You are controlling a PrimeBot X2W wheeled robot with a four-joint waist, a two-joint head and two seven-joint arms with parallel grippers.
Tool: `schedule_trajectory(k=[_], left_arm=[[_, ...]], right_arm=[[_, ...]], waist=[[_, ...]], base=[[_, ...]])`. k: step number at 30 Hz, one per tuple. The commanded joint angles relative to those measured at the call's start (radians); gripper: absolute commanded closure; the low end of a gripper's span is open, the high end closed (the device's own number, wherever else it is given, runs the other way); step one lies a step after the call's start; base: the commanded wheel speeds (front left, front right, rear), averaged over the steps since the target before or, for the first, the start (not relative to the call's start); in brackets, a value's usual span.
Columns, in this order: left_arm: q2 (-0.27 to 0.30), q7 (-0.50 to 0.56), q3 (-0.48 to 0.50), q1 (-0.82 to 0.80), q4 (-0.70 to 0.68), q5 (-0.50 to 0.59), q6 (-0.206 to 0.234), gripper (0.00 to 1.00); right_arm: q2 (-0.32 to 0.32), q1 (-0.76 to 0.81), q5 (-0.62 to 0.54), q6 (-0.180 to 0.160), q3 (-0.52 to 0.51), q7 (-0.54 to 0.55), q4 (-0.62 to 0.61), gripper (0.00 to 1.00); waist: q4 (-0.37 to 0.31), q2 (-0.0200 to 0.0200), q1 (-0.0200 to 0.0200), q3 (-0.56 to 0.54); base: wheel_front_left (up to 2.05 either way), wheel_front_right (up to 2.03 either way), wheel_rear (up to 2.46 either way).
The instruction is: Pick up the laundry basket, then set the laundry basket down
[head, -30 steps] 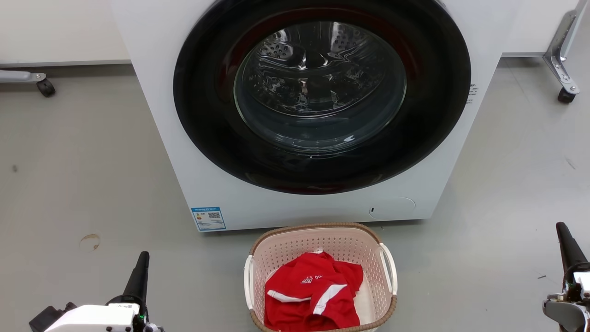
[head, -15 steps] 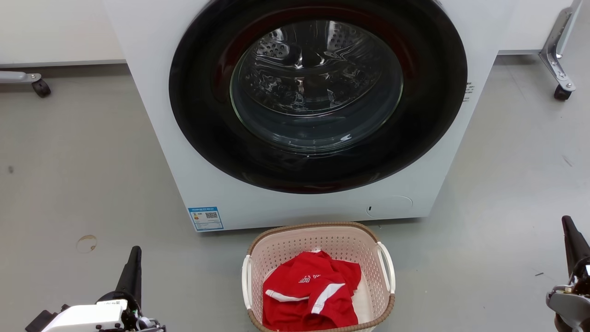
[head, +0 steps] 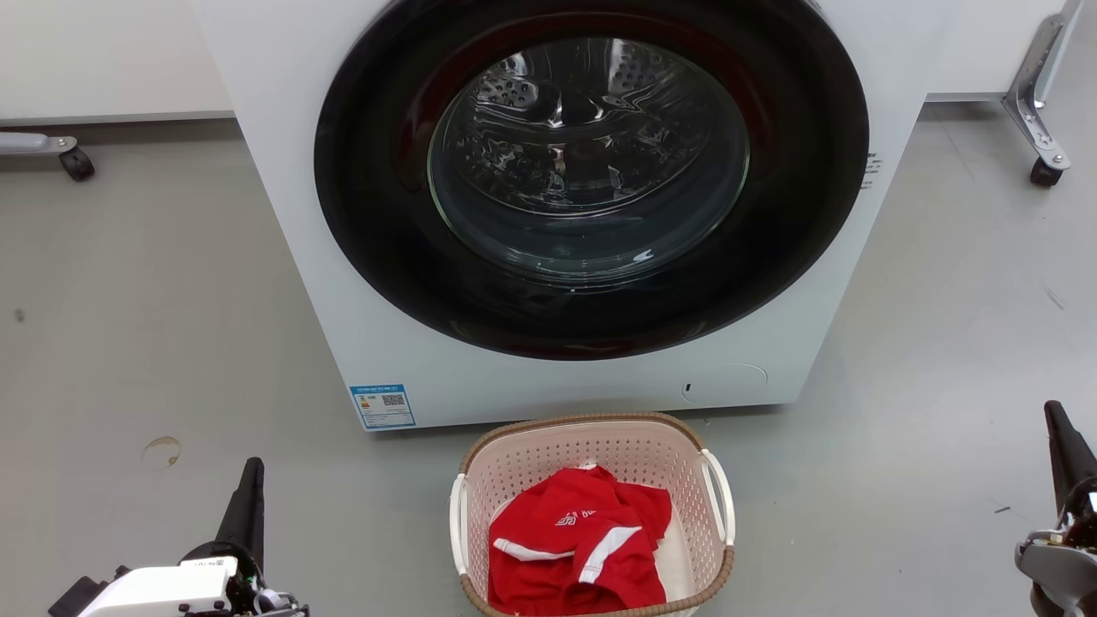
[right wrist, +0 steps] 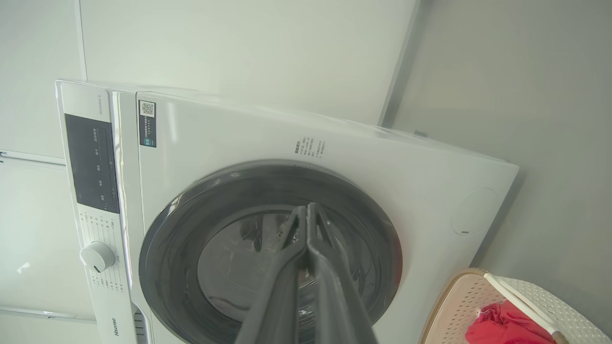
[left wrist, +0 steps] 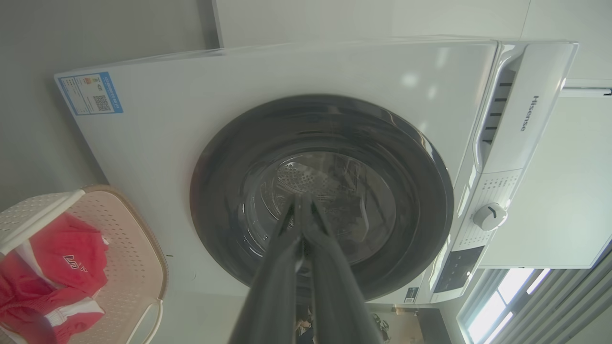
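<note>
Plainly, the left pincer, its two long dark fingers pressed together to one point, sits at the lower left of the head view, holding nothing. The right pincer, at the lower right, is likewise closed and empty. Between them and well apart from both, the pale pink-beige perforated plastic laundry basket with a brown woven-look rim stands on the grey floor, just in front of the white front-loading washing machine. The one basket has two white side handles and holds one crumpled red garment with white stripes and a small white logo too small to read. The single machine has one round dark door with a glass window. The brand name Hisense reads on its control panel in the left wrist view, near one round white dial. A blue label with a QR code sits at the front's lower left corner, its print too fine to read. A second, dark QR sticker shows beside the panel. Two castor legs stand at the far floor edges.
</note>
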Motion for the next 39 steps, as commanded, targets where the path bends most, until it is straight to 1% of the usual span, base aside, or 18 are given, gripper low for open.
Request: schedule_trajectory(k=[1,39], left_arm=[[0.009,0.006,0.033,-0.054,-0.023,-0.006,-0.01,1.0],[0.005,0.01,0.038,-0.054,-0.023,-0.002,-0.01,1.0]], right_arm=[[-0.023,-0.048,0.004,0.005,0.011,0.01,-0.03,1.0],[-0.02,-0.048,0.001,0.005,0.008,0.013,-0.03,1.0]], waist=[[0.0,0.0,0.0,0.0],[0.0,0.0,0.0,0.0]], base=[[0.0,0.0,0.0],[0.0,0.0,0.0]])
